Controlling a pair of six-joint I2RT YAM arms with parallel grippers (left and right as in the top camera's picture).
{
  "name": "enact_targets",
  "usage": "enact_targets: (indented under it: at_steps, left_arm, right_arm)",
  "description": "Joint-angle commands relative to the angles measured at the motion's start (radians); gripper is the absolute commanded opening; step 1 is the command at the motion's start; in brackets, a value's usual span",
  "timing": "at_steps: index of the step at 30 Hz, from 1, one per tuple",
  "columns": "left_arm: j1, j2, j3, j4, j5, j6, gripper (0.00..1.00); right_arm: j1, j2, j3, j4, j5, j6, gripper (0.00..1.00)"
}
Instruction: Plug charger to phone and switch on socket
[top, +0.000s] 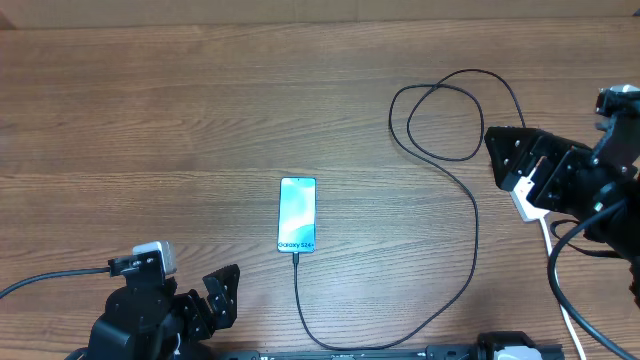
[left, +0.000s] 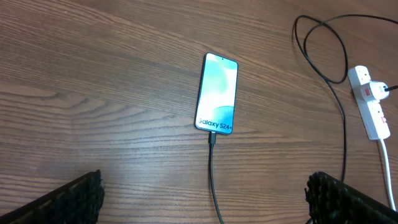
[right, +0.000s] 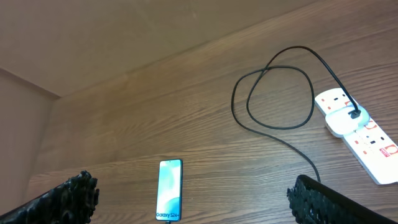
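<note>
The phone (top: 297, 214) lies flat mid-table, screen lit, "Galaxy S24+" at its near short edge. The charger (top: 470, 250), a thin black cable, meets that edge with its plug tip (left: 212, 138), then runs right and up into a loop. In the left wrist view the phone (left: 217, 93) lies ahead. My left gripper (left: 205, 208) is open and empty, back at the table's near left, and the charger (left: 214, 180) passes to the right of its fingers. My right gripper (top: 520, 160) hovers open above the socket (top: 525, 205), mostly covering it. The socket (right: 360, 134) carries a white plug (right: 354, 114).
A white cord (top: 560, 290) leaves the socket toward the near right edge. In the right wrist view the cable loop (right: 280, 93) lies left of the socket. Bare wooden table (top: 150, 130) stretches left and behind the phone.
</note>
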Motion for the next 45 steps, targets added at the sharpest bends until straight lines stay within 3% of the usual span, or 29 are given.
enact_targets:
  at_steps: [1,9,21,30,34,45]
  left_arm:
    - [-0.006,-0.005,-0.004,0.002,-0.012,-0.009,1.0]
    - [-0.006,-0.005,-0.004,0.002,-0.012,-0.009,1.0]
    - [-0.006,-0.005,-0.004,0.002,-0.012,-0.01,1.0]
    - [-0.006,-0.005,-0.004,0.002,-0.012,-0.01,1.0]
    - [-0.006,-0.005,-0.004,0.002,-0.012,-0.009,1.0]
    - [-0.006,-0.005,-0.004,0.002,-0.012,-0.009,1.0]
  right_arm:
    - [-0.001,-0.019,-0.009,0.0,0.024,-0.012,1.0]
    - [-0.003,-0.235,-0.159,0.162,0.081,-0.03,1.0]
    - [-0.085,-0.939,-1.099,0.86,0.053,-0.038,1.0]
    - [-0.084,-1.07,-1.57,1.41,-0.018,-0.038,1.0]
    - [-0.084,-1.091,-1.675,1.492,-0.014,-0.038,1.0]
    - [-0.085,-1.096,-1.796,1.469,0.072,-0.038,1.0]
